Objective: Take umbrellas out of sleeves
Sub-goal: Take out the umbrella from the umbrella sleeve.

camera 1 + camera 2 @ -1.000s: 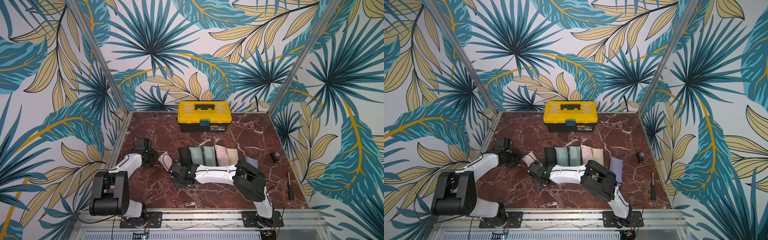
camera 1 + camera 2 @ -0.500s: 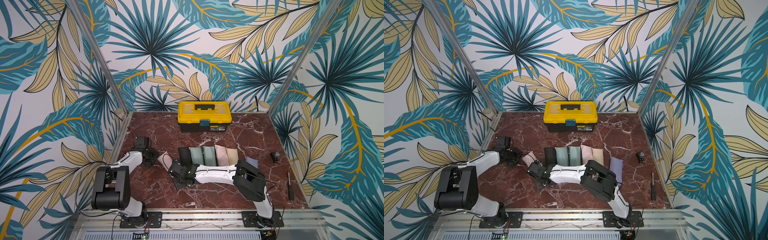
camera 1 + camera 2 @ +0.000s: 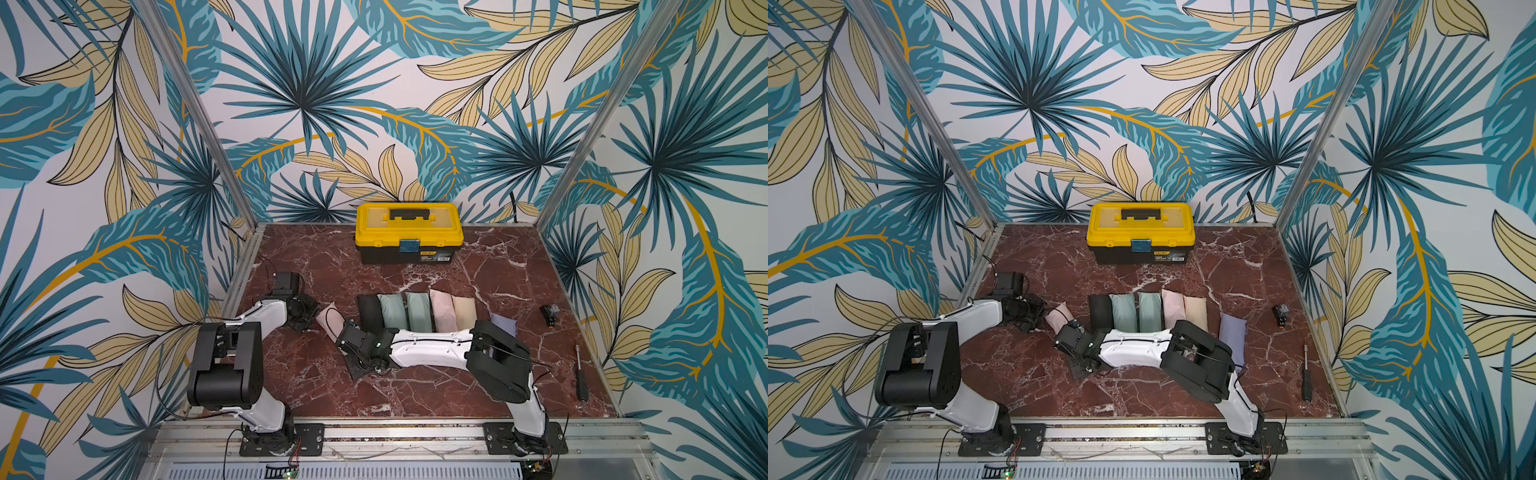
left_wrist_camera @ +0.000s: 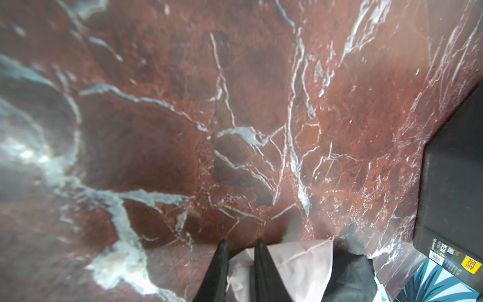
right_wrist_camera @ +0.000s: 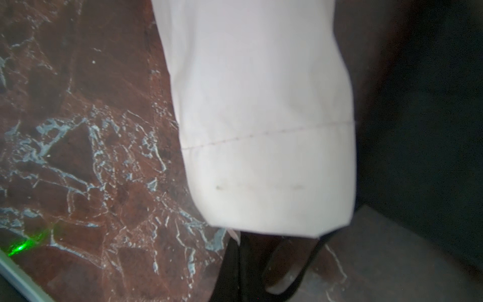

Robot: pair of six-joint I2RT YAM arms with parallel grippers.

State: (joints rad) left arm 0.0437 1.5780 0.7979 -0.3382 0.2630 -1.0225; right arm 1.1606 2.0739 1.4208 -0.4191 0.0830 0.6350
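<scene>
Toward the tabletop's (image 3: 415, 395) left edge, the left gripper's (image 4: 241, 245) jaws straddle the pink sleeve's (image 3: 328, 316) far end, grip uncertain. The right gripper (image 3: 345, 332) sits closed at its open end, hold unseen. Next, likely: pinch fabric firmly, draw the umbrella out.

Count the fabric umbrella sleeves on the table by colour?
Pink fabric sleeves: 2
Mint green fabric sleeves: 2
Black fabric sleeve: 1
Beige fabric sleeve: 1
Lilac fabric sleeve: 1
Total: 7
</scene>
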